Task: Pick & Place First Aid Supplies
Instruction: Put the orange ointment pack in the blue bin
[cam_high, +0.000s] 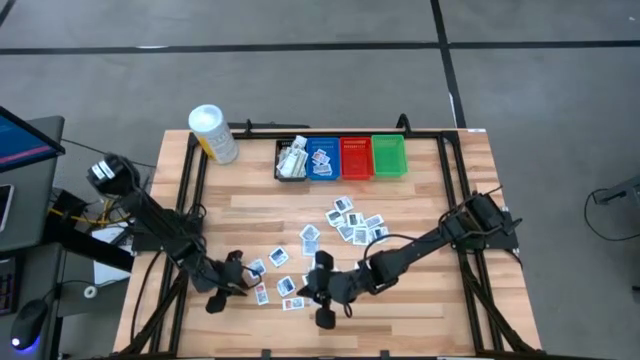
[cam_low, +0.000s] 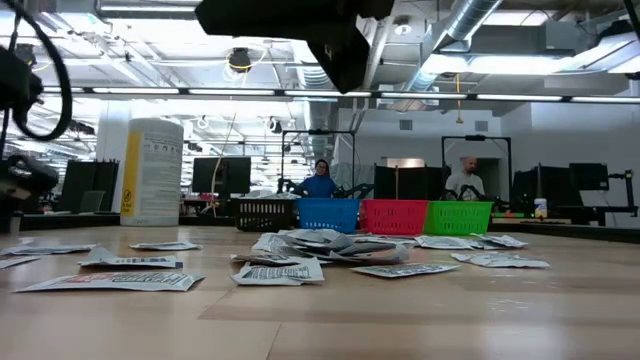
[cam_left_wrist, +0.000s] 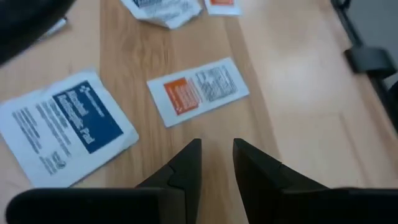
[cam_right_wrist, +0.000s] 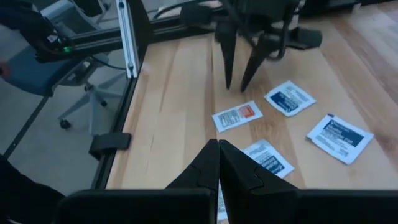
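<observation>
Most of the first aid packets (cam_high: 345, 222) are scattered flat over the middle and near side of the wooden table (cam_high: 440, 200), so plenty's left to sort. Looks like only a few have made it into the black bin (cam_high: 292, 160) and blue bin (cam_high: 322, 157); the red bin (cam_high: 356, 157) and green bin (cam_high: 389, 156) look empty to me. The left gripper (cam_left_wrist: 216, 155) hovers just short of an orange-marked packet (cam_left_wrist: 198, 91), fingers slightly parted, holding nothing. The right gripper (cam_right_wrist: 219, 155) is raised near the table's front, pinched shut and empty.

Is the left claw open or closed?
Open. The left claw shows a gap between its fingers, hanging empty above the orange packet.
</observation>
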